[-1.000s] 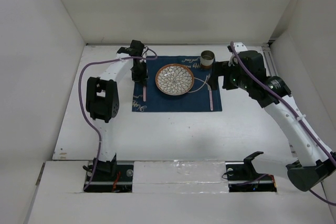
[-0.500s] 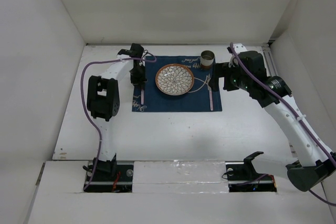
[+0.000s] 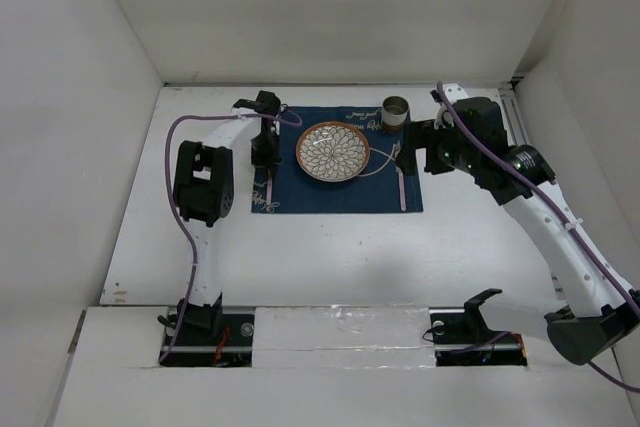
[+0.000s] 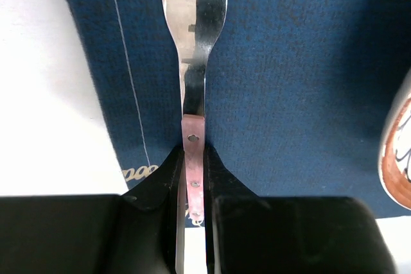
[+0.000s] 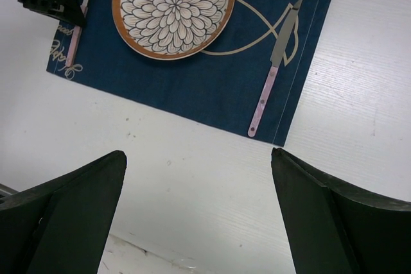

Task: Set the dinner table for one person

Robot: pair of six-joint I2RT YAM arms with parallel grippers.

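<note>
Fork step: left gripper (image 4: 192, 156) clamps the fork (image 4: 196, 30) handle, flat on the mat (image 4: 289, 94), left of the plate (image 3: 333, 151) (knife (image 5: 273, 81) lies right). Right gripper (image 5: 198, 155) hangs wide open, empty. Table (image 3: 330, 247) fills mid-frame; next, probably let go and lift clear.

The placemat (image 4: 289, 94) is seen as navy woven cloth, rough and matt. The fork (image 4: 196, 43) is made of polished, reflective metal, with a matt pink handle riveted on. The dinner table (image 4: 45, 94), in the frame's middle, is finished matt white. The plate (image 5: 173, 8) is glazed glossy.
</note>
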